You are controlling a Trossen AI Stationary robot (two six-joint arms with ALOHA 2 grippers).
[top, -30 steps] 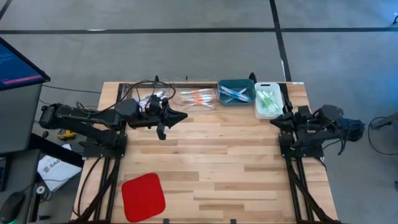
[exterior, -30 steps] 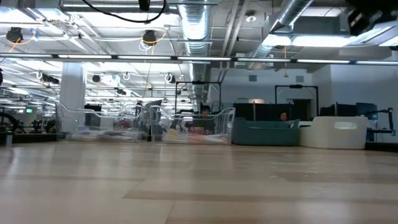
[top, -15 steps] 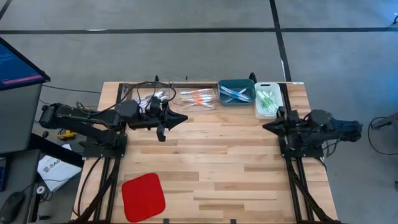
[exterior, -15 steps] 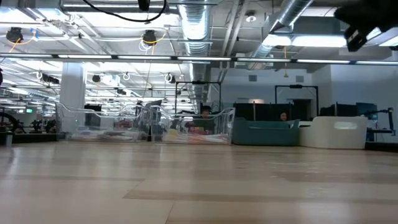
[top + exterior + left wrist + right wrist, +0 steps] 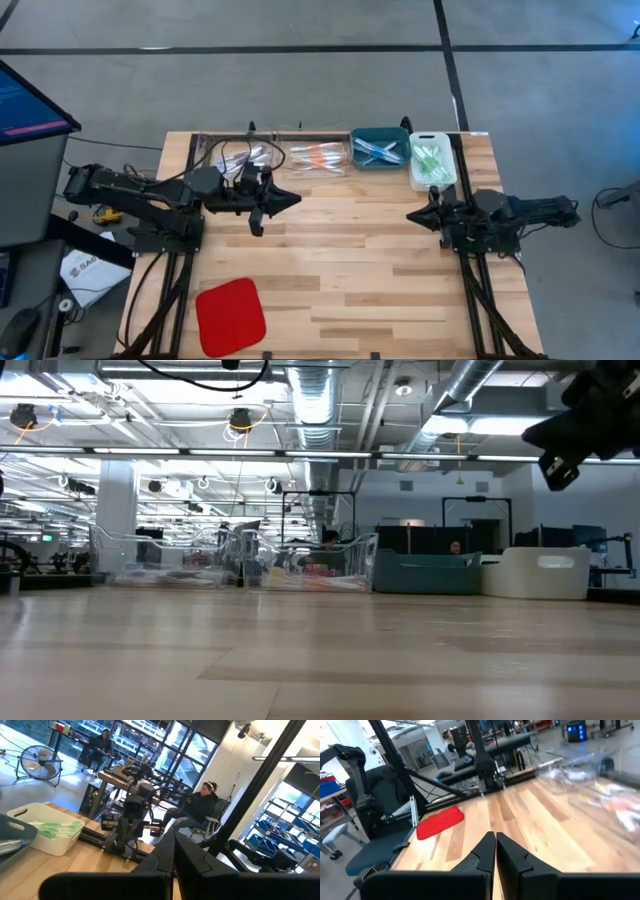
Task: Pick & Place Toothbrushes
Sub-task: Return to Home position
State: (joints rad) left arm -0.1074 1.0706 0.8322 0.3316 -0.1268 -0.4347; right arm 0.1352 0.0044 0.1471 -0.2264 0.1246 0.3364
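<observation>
The toothbrushes lie sorted in four bins along the far edge. A clear bin (image 5: 240,156) holds pale ones and a second clear bin (image 5: 320,157) holds orange ones. Blue ones fill the teal bin (image 5: 380,148), green ones the white bin (image 5: 430,160). My left gripper (image 5: 296,199) hovers shut and level, just on the near side of the clear bins. My right gripper (image 5: 412,216) is shut and level on the near side of the white bin, pointing toward the table's left. Neither holds anything. The right gripper (image 5: 558,448) hangs well above the table in the low view.
A flat red pad (image 5: 230,315) lies at the near left corner, and the right wrist view shows the red pad (image 5: 440,821) too. Bare wood stretches between the arms. Cables hang over the left clear bin. A person sits beyond the table (image 5: 200,805).
My right gripper has sunk and come out toward the table's middle and near side, away from the white bin, staying shut. It has rolled slightly. The bins and toothbrushes have kept still.
</observation>
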